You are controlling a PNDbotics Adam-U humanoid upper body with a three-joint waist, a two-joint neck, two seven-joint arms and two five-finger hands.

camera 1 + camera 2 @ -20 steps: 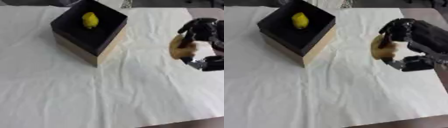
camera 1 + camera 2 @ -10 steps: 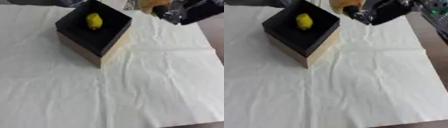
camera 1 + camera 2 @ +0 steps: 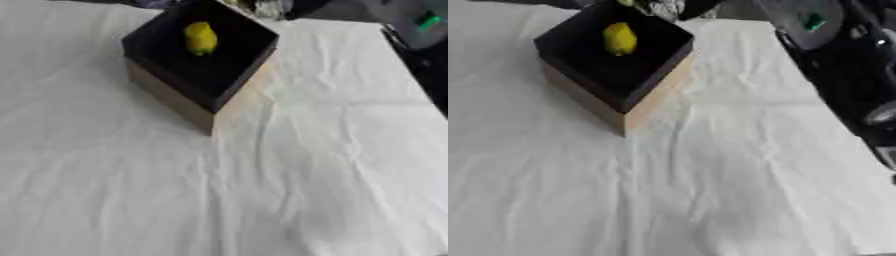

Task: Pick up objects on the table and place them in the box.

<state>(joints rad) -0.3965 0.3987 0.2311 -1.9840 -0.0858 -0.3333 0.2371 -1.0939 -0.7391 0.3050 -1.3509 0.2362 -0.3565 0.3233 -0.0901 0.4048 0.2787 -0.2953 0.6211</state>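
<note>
White, creased cloth (image 3: 289,190) covers the surface from the left edge to near the right edge, with broad bare room across the whole near half and along the left side.

Black-lined square box with tan outer walls (image 3: 179,100) stands upper left of centre, open top upward, turned so that one corner points toward the viewer and slightly right. Its far corner runs up to the top edge of the view.

Yellow, lemon-shaped fruit (image 3: 200,38) lies inside the box on the dark floor, in the far part of it. Its long axis runs roughly away from the viewer, one end toward the far corner; it appears apart from the walls.

Dark, blurred shapes sit at the top edge just behind the box; they cannot be made out.

Grey robot arm casing with a small green mark (image 3: 802,22) enters from the upper right, with black arm parts (image 3: 850,85) running down the right edge beyond the cloth.

Of the hands, only part of the right one can be seen, at the top edge by the box's far side, so how open they are and what they hold cannot be told.
</note>
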